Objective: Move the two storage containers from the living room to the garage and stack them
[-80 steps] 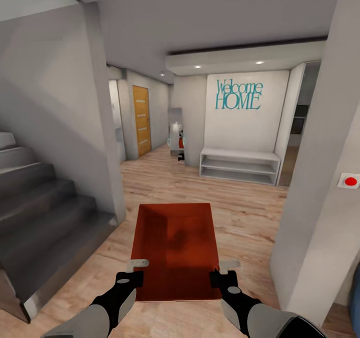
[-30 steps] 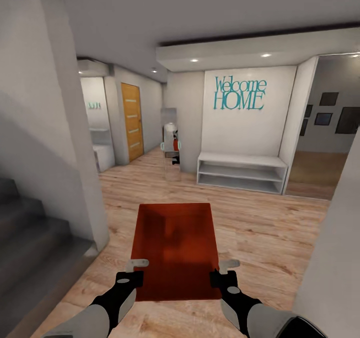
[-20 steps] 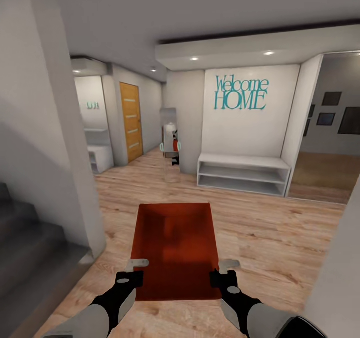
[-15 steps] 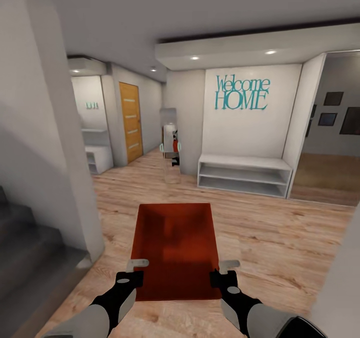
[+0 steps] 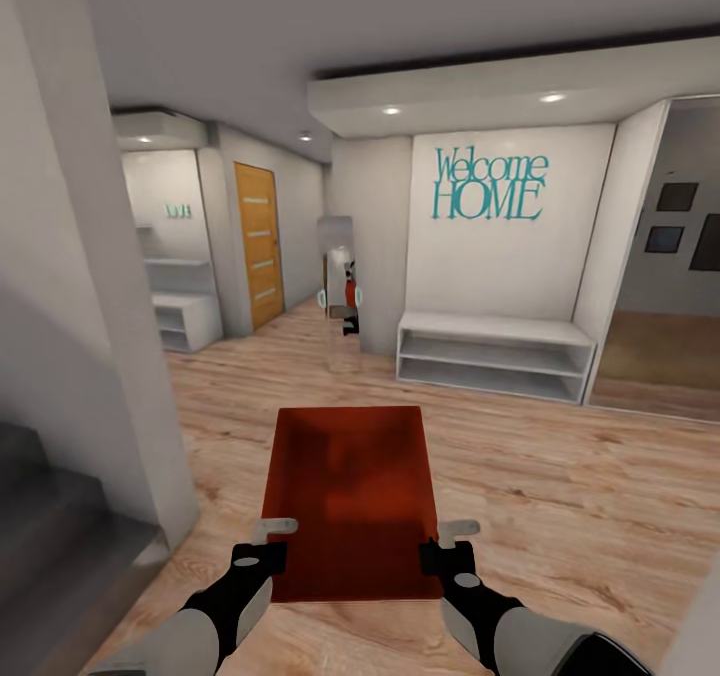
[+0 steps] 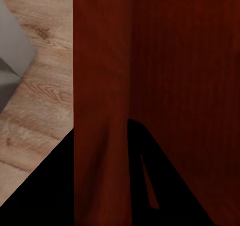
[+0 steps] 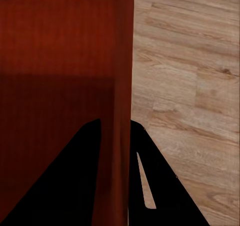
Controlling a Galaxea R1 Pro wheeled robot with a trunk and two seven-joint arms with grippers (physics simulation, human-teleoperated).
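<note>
One orange-red rectangular open-top storage container (image 5: 352,501). Two black robot grippers: left (image 5: 262,546), right (image 5: 448,546). One orange wooden door (image 5: 258,243). One teal "Welcome HOME" wall lettering (image 5: 490,185). One white low two-tier shelf bench (image 5: 492,356). Four lit recessed ceiling spotlights (image 5: 392,110). Three dark picture frames (image 5: 677,196) on far right wall.

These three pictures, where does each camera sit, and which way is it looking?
Head view: from the robot's head, forward and down at the hallway; both arms hold the storage container, left gripper, right gripper.
Left wrist view: near the left gripper, along its dark fingers straddling the container's wall.
Right wrist view: near the right gripper, likewise, wood floor beyond.
Shared: all show the container.
</note>
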